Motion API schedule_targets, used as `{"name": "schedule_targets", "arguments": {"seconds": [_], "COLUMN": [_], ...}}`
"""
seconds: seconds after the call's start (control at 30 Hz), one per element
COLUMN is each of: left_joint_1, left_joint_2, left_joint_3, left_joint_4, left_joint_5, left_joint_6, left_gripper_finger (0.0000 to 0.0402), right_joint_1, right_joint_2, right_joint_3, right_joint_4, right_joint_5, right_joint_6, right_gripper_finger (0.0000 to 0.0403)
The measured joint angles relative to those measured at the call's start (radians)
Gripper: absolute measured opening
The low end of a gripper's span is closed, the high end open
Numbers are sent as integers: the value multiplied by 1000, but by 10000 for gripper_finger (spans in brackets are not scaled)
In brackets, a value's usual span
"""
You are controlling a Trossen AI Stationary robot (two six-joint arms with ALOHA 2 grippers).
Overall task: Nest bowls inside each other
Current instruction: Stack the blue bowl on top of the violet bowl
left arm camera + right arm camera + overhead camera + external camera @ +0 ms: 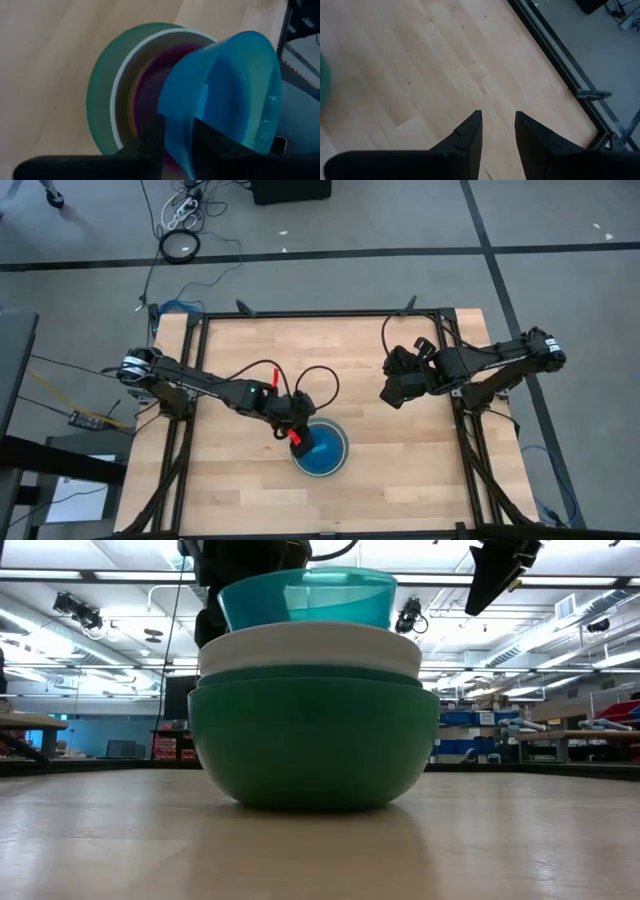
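A stack of bowls stands on the wooden table: the sage green bowl is outermost and rests on its base, with a white bowl in it and a purple one farther in. A light blue bowl sits tilted on top. My left gripper is open at this bowl's far-left rim, one finger on either side of its wall. My right gripper hangs open above bare table toward the far right, with nothing between its fingers. My left gripper comes slanting down from the table's left. One finger is outside the light blue bowl's wall and the other inside it, near the rim. Whether either finger touches the wall, I cannot tell. The bowl lies tilted on the stack.
Bare wood lies all around the stack. A black metal frame borders the table, and cables run along the left arm. The table's right edge and frame show beyond my right gripper.
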Motion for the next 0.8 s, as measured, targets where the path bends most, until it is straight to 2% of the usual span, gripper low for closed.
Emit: {"name": "schedule_targets", "arguments": {"seconds": [0.27,0.63,0.8], "left_joint_1": [0,11,23], "left_joint_2": [0,0,0], "left_joint_3": [0,0,2], "left_joint_4": [-1,0,-5], "left_joint_5": [15,9,-8], "left_joint_6": [-4,0,-29], "left_gripper_finger": [87,152,160], "right_joint_1": [0,0,0], "right_joint_2": [0,0,0], "right_joint_3": [0,0,0], "right_joint_4": [0,0,0], "right_joint_5": [0,0,0], "right_joint_6": [0,0,0], "right_gripper_finger": [101,104,105]}}
